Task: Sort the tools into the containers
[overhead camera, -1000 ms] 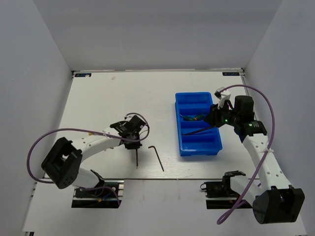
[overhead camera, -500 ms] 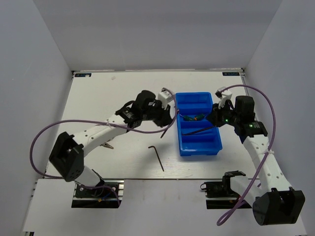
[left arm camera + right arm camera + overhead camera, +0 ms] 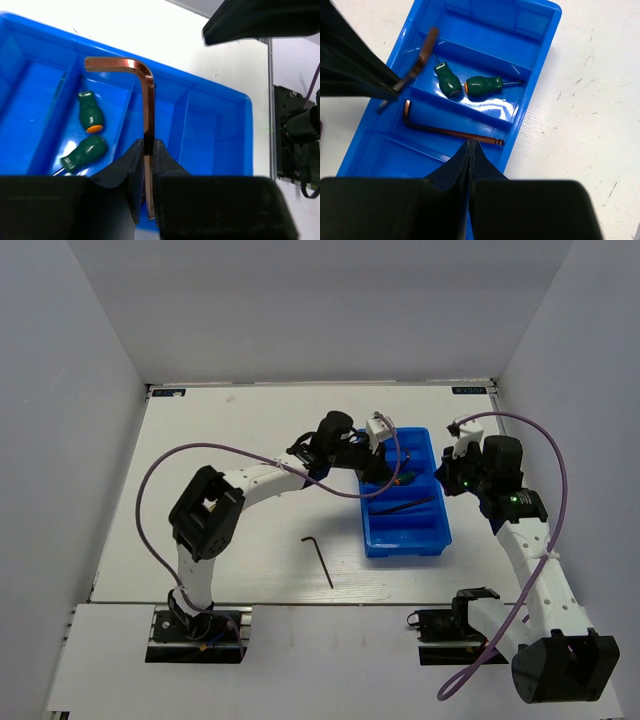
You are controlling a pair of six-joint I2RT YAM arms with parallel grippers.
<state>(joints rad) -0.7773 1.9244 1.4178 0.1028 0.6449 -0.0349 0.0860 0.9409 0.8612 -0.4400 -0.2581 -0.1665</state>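
Left jaws pinched on the shank of a hex key (image 3: 148, 110), its short leg bent left just past the tips, hanging over the blue tray (image 3: 205, 145); two green screwdrivers (image 3: 90, 112) lie in the compartment ahead-left of them. Right jaws fully closed, empty, above the tray, second hex key (image 3: 452, 131) lying just ahead of their tips. Well apart from both, third hex key (image 3: 319, 559) lies on the bench (image 3: 220, 440)
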